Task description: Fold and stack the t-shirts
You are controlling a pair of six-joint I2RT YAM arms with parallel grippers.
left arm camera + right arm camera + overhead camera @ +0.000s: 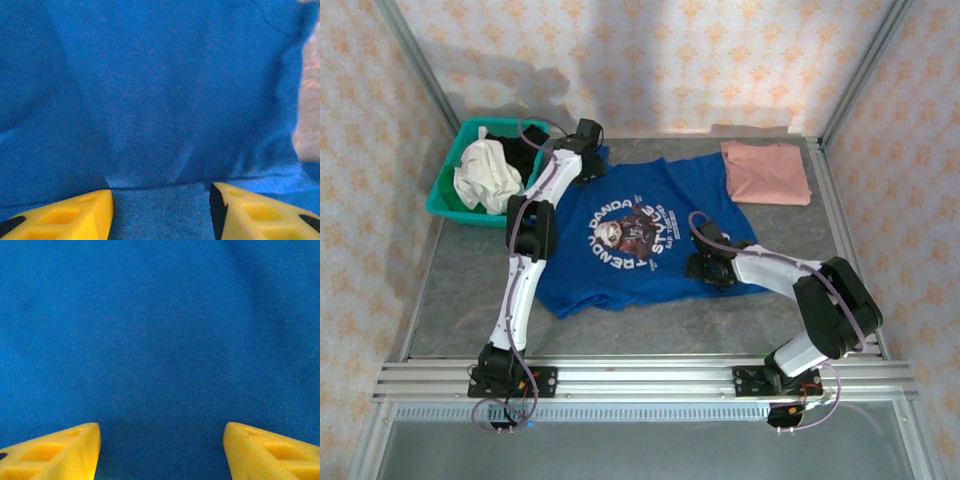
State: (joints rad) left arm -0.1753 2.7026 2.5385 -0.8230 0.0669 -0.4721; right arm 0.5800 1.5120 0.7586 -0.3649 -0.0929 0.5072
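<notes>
- Done so far, going by how things lie: the pink t-shirt (767, 172) is folded into a neat rectangle at the far right of the bench (460, 285), well apart from both arms. It looks ready to be the base of the stack.
- In hand now: the blue t-shirt (610, 280) lies spread flat in the middle of the bench with its round chest graphic up. I can make out no fold in it, so I judge this shirt to be at the very start of its folding.
- The left hand (590, 170) is at the far left corner of the blue t-shirt, just beside the teal basket (455, 214). In its wrist view the yellow fingers (75, 215) stand moderately apart, with a hem or crease of blue cloth running between the tips. Nothing is pinched that I can see.
- The right hand (708, 266) is over the near right part of the blue t-shirt. Its fingers (260, 450) are spread wide above smooth, flat cloth — holding nothing.
- Left to do, as I read it: take hold of the blue t-shirt's edges, fold it down to about the pink one's outline, and set one on the other.
- The basket at the far left holds a crumpled white cloth (485, 175) and something dark (518, 152) behind it. Whether these are more shirts to fold I cannot tell.
- Overall — one shirt folded, one laid out and not yet folded, no stack made, so the task is short of halfway.
</notes>
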